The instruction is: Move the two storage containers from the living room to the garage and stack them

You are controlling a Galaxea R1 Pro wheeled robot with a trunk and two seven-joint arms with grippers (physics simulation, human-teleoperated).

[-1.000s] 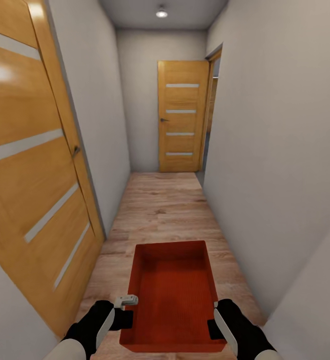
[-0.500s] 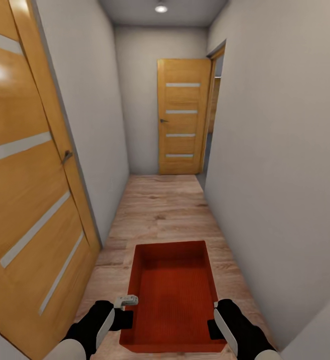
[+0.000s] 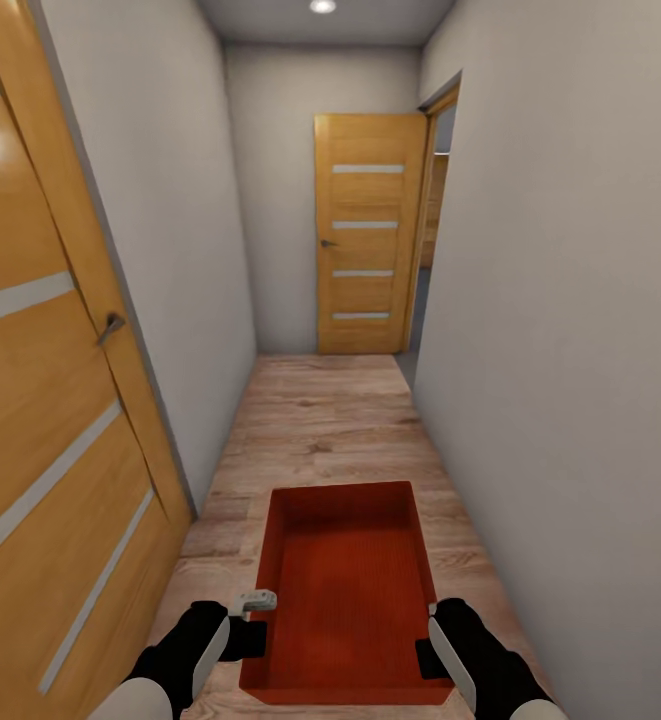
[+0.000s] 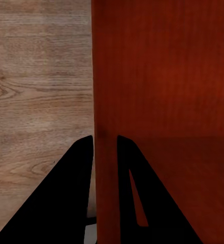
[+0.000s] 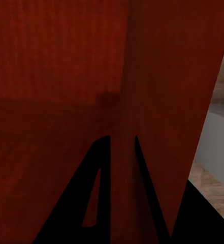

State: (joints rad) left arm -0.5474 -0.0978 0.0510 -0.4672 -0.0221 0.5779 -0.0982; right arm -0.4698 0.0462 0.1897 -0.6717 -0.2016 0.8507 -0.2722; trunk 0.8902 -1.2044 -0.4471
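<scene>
I carry one red-orange storage container [image 3: 345, 590] in front of me, held level above the wood-plank flooring of a narrow hallway. My left gripper [image 3: 253, 628] is shut on its left wall, and in the left wrist view the black fingers [image 4: 73, 188] pinch that thin wall [image 4: 105, 152], one on each side. My right gripper [image 3: 428, 640] is shut on the right wall; its fingers [image 5: 91, 188] clamp the wall [image 5: 123, 152] the same way. The container looks empty inside.
A wooden door [image 3: 40, 400] with pale stripes stands close on my left. Grey walls close both sides of the hallway. Another wooden door [image 3: 367, 235] stands at the far end, beside an opening [image 3: 425, 250] on the right. Light wood planks [image 3: 320, 420] run ahead.
The whole view has moved forward along the hallway: the left door slides further out of frame and the far door looms slightly larger. Both grippers keep the same hold on the container.
</scene>
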